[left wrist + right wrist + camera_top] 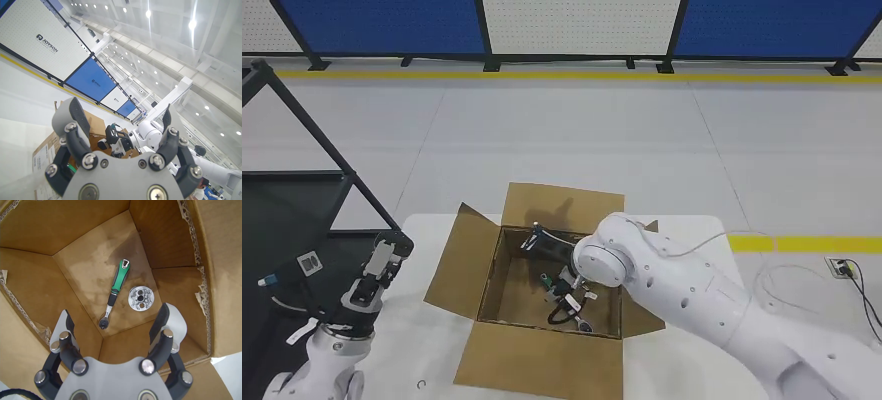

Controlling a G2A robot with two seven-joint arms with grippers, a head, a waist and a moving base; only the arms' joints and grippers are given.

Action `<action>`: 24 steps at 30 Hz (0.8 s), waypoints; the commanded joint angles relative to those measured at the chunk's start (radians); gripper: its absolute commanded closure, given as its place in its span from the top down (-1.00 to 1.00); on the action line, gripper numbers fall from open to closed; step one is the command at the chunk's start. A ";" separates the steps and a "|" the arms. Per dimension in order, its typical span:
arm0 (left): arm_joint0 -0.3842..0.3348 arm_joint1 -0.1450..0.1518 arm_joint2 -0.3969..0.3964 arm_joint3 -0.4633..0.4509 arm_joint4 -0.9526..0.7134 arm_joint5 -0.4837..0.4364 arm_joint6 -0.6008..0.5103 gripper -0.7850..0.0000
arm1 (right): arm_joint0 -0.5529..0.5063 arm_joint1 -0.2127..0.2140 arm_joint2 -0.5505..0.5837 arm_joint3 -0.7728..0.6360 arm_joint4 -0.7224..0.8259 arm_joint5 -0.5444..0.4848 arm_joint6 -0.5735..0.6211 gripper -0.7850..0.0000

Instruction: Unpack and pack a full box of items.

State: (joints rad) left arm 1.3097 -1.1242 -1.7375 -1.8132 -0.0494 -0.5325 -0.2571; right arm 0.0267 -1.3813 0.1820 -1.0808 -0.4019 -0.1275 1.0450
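Brown cardboard box (pixel 37 275): green-handled ratchet wrench (pixel 115 289) and round silver metal disc (pixel 141 298) lie on its floor (unpacking seemingly unfinished); right gripper (pixel 115 311) spread above them, left gripper (pixel 122 106) spread outside the box.

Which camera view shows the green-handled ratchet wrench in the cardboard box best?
The right wrist view: the green-handled steel ratchet wrench lies whole on the floor of the brown cardboard box. The top view gives at most a green speck beside the white arm. The left wrist view meets the box's outer wall, which hides its floor.
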 commanded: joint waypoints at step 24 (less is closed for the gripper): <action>0.000 0.000 0.000 0.000 0.000 0.000 0.000 1.00 | -0.090 -0.131 0.028 0.333 -0.064 0.089 -0.073 1.00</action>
State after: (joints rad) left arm 1.3097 -1.1242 -1.7375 -1.8132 -0.0494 -0.5325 -0.2571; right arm -0.0622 -1.5041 0.2081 -0.7636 -0.4665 -0.0373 0.9731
